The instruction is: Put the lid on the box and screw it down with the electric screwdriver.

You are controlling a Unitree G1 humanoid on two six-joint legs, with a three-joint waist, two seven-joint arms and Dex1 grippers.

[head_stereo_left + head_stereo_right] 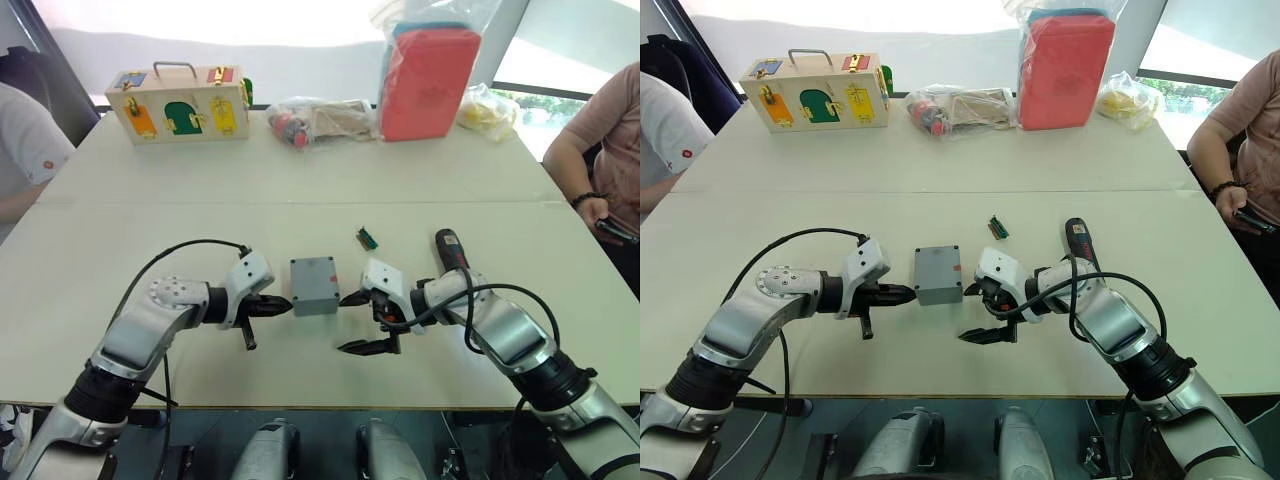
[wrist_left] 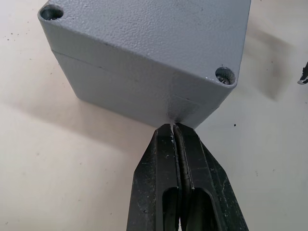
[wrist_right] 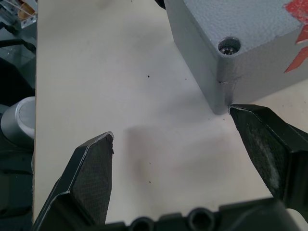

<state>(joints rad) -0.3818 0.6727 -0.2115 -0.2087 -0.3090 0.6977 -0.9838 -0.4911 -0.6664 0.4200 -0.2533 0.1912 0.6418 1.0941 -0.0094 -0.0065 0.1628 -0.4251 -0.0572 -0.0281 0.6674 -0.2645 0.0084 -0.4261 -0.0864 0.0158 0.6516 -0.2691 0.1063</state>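
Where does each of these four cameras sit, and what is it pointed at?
Left eye view: on the head, looking down over both arms at the table.
Right eye view: beside it, same scene.
Left wrist view: on the left wrist, along the shut left gripper touching the box, lid on.
Right wrist view: on the right wrist, through the open right gripper.
All four share the box.

On the far side of the worktop (image 1: 150, 250) you see a wooden box (image 1: 180, 104) with coloured latches and a metal handle, standing near the left corner. Just right of it lies a clear bag (image 1: 318, 121) with mixed small items. Next to that bag a red case (image 1: 428, 82) stands upright inside a plastic bag, and a bag with yellow contents (image 1: 487, 110) lies beside it. Closer to you, a small green part (image 1: 367, 238) lies alone on the worktop. A person (image 1: 600, 150) sits at the right edge, another person (image 1: 25, 140) at the left.
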